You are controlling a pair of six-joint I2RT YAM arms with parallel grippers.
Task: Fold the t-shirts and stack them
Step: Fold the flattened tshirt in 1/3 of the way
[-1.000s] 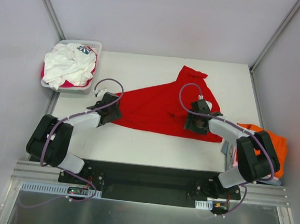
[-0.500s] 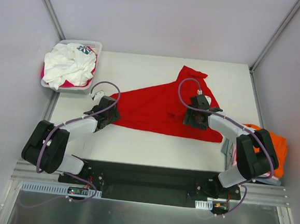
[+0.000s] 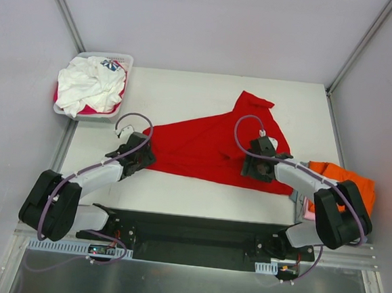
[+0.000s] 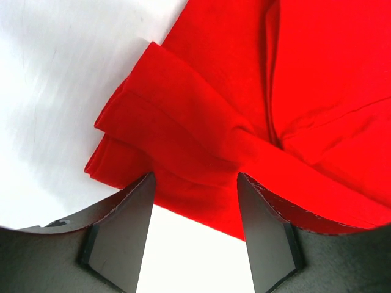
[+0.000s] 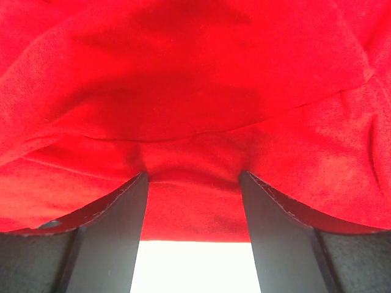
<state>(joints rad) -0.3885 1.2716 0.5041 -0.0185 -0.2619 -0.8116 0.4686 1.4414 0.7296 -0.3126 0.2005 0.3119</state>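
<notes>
Table: carries the red t-shirt, which lies unfolded and creased across the middle.
Basket: beyond the red t-shirt's left corner and well apart from it. It holds a crumpled white t-shirt.
Orange t-shirt: right of the red t-shirt, past the table edge, bunched.
Left gripper: part open at the red t-shirt's near-left corner, with hem layers gathered between the fingers.
Right gripper: part open at the red t-shirt's near edge, toward its right end. The cloth lies nearly flat under the jaws.
Progress: early. No fold in the red t-shirt is complete, a stack of clothes is visible at the right, and the basket shirts are untouched.
Hidden: pink cloth beside the orange t-shirt is mostly behind the right arm.
</notes>
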